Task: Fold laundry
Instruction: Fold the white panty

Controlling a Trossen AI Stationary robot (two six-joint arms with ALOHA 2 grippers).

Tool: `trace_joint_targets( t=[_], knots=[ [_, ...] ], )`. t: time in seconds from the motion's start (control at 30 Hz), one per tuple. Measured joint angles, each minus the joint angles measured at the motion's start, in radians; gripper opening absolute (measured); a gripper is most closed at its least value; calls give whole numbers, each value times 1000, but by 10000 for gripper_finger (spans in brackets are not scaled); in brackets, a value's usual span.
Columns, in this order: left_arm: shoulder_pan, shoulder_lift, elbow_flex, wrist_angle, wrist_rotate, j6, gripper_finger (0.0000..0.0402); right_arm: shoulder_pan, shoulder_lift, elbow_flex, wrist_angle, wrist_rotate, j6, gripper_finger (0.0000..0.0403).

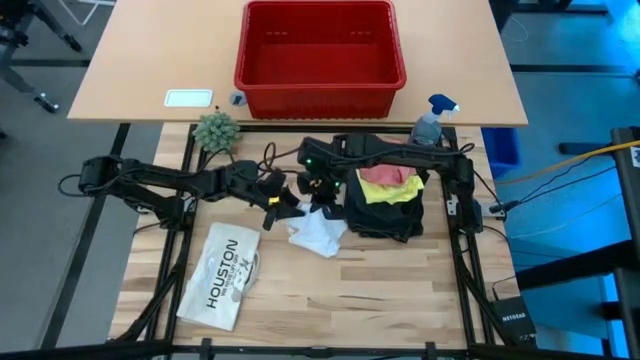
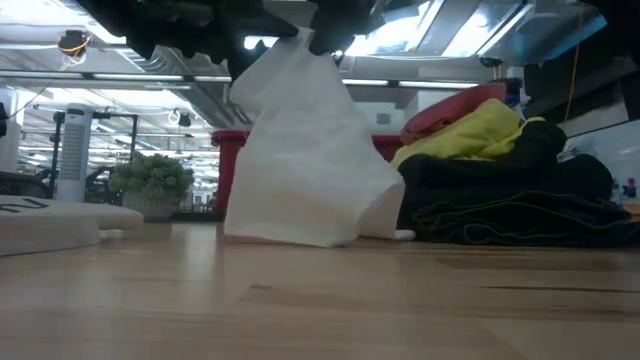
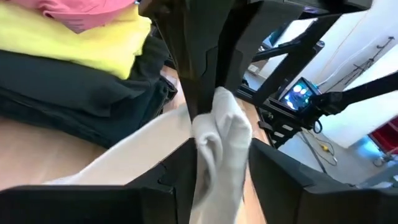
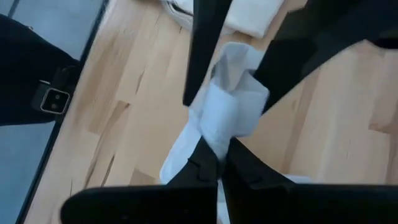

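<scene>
Light wooden table, big open workshop behind. Just left of the one stack of folded clothes (dark trousers, yellow tee, pink cloth), the single soft white cloth hangs from the right gripper alone: left gripper still part open around a bunch, right gripper closed tight on it.

Light wood bench, slatted, lower half of the high view. On it: flat white item printed "HOUSTON", lower left; white cloth, centre, its lower edge touching the wood; stack of dark trousers topped by yellow T-shirt and pink cloth, centre right; small green plant, upper left; spray bottle, upper right.
</scene>
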Motion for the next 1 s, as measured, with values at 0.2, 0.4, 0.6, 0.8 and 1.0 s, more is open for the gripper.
trace_joint_targets(
  t=[0.2,0.4,0.6,0.8,1.0],
  knots=[
    [0,0,0,2,-27,13,128,-6,0,0,21,-17,1,0],
    [1,0,1,-5,-30,20,17,-4,0,0,20,38,3,6],
    [8,-14,118,-260,-62,124,5,-13,-3,0,-10,106,3,55],
    [42,-40,311,-717,-145,324,3,-57,-28,0,-77,122,4,138],
    [86,-73,530,-1011,-243,480,2,-115,-114,0,-53,184,44,179]
  ],
)
